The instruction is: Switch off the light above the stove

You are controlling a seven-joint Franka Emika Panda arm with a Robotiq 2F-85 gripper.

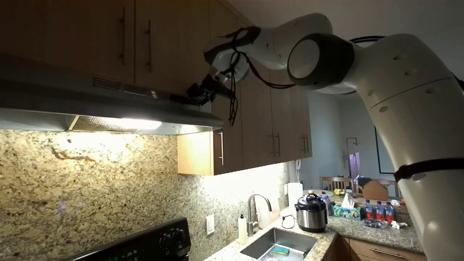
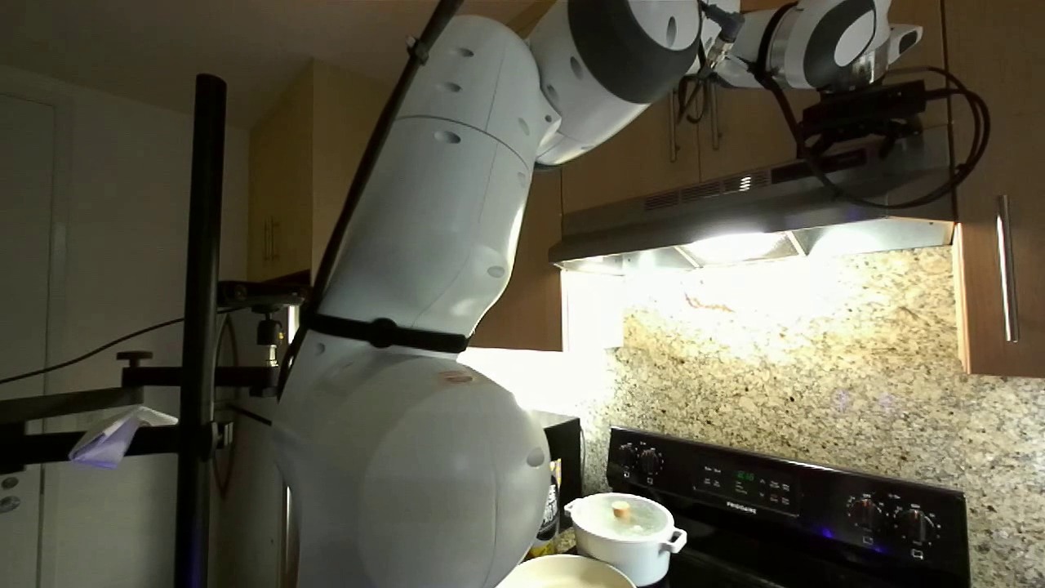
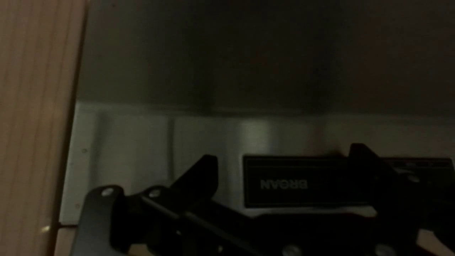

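The range hood (image 1: 90,98) hangs above the stove (image 1: 159,241) and also shows in an exterior view (image 2: 694,214). Its light (image 1: 139,124) is lit, and the glow shows in an exterior view (image 2: 735,247). My gripper (image 1: 195,96) is at the hood's front face near its end, in an exterior view (image 2: 886,145) too. In the wrist view my gripper (image 3: 284,154) is open, with nothing between its fingers. A black panel (image 3: 284,183) with upside-down lettering lies behind the fingers. One finger covers part of it; the switches cannot be made out.
Wooden upper cabinets (image 1: 174,43) stand above and beside the hood. A cabinet side (image 3: 35,106) borders the hood in the wrist view. Cables (image 2: 971,139) hang in loops from the wrist. A white pot (image 2: 624,543) stands at the stove. A faucet (image 1: 250,214) rises by the sink.
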